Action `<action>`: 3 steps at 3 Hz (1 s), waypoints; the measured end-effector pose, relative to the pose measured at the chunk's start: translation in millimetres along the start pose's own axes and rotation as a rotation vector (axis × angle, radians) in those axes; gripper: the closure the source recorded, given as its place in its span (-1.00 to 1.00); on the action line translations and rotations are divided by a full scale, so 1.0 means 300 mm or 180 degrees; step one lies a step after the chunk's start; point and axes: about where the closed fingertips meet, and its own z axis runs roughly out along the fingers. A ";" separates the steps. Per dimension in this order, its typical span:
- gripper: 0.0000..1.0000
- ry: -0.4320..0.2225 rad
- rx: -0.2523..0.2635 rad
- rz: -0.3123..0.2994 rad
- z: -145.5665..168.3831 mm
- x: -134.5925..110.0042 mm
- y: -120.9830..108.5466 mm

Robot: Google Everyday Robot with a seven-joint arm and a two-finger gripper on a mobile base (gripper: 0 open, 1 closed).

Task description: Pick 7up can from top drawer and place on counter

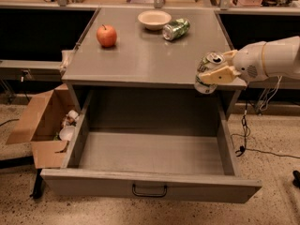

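My gripper [216, 71] is shut on the 7up can [207, 65], a silvery-white can with pale green patches and a silver top. It holds the can upright at the counter's front right corner, its bottom just over the front edge. The counter [140, 55] is a flat grey metal top. The top drawer [150, 156] below it is pulled wide open, with a dark wire handle [149, 191] on its front panel. The white arm reaches in from the right.
On the counter stand a red apple [107, 35], a white bowl [154, 18] and a darker green dented can [176, 29] lying on its side. An open cardboard box [44, 125] with items sits on the floor at the left. A black cable lies at the right.
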 end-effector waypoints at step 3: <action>1.00 0.0107 0.0414 0.0626 0.143 -0.153 -0.242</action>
